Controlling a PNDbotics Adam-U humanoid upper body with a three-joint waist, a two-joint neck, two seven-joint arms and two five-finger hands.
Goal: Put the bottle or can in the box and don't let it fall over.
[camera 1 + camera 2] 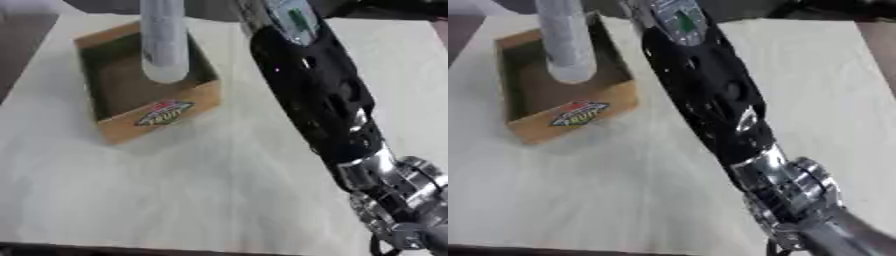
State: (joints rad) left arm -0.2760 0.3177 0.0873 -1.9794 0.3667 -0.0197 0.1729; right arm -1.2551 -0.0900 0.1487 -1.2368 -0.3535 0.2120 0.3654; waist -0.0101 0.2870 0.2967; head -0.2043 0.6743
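Observation:
A tall pale grey bottle or can (164,45) stands upright over the open cardboard box (197,97) at the upper left. Its rounded lower end shows inside the box's outline, and its top runs off the upper edge. I cannot tell whether it touches the box floor. The box has brown walls and a red and yellow label (164,113) on its front wall. My right forearm (315,85), black with a silver wrist joint (785,187), rises from the lower right to the top edge beside the box. The hand at its end lies beyond the top edge. No left hand shows.
The box sits on a table covered with a pale cloth. The table's near edge (131,247) runs along the bottom, and a darker floor shows past its left edge (17,45). My forearm crosses the table's right half diagonally.

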